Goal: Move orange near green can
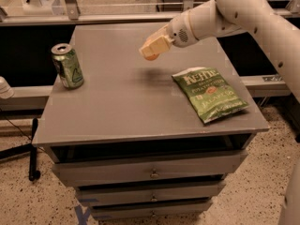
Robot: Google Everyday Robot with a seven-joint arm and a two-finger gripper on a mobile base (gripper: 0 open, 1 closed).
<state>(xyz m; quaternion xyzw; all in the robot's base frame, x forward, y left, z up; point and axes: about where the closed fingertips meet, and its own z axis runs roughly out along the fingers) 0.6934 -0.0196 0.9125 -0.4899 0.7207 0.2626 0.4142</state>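
Observation:
The green can [68,65] stands upright near the left edge of the grey cabinet top [122,102]. My gripper [152,48] hangs above the middle of the top, reaching in from the right on the white arm. It is shut on the orange [150,56], of which only a small orange part shows beneath the cream fingers [157,43]. The orange is held in the air, well to the right of the can.
A flat green chip bag [209,93] lies on the right part of the top. The cabinet has drawers [150,170] below its front edge. A rail and glass partition run behind the cabinet. A black stand leg [33,149] sits on the floor at left.

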